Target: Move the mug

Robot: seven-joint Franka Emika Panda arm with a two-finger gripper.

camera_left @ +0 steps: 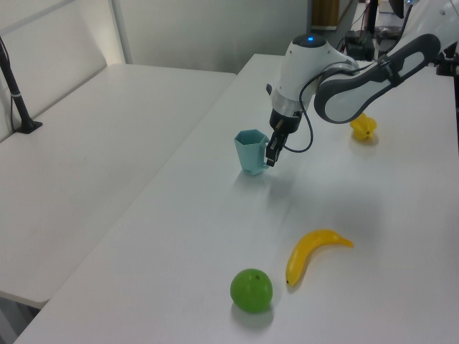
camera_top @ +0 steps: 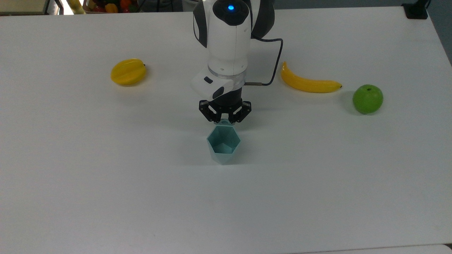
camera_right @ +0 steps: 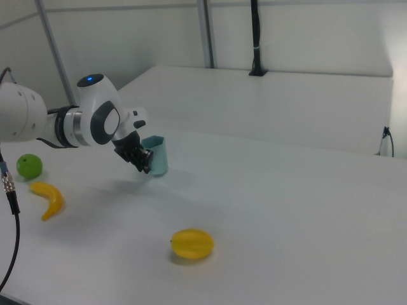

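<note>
Currently the tool (camera_top: 224, 121) is sitting at the mug's (camera_top: 223, 144) handle side, fingers pinched narrow onto the small handle tab at the rim, so it is holding the mug. In the top view the mug is lying directly below the tool, mid-worktop (camera_top: 106, 183), between the yellow starfruit (camera_top: 128, 71) and the banana (camera_top: 308, 83) but nearer the top view's bottom edge than either. In the left view the mug (camera_left: 252, 151) is hanging just off the tool (camera_left: 270, 152) toward the left view's left, opening up, slightly tilted. Whether its base is touching the worktop is hard to tell. Judgement: the tab grip is off-centre, so the body is likely trailing outward from the tool during any move.
</note>
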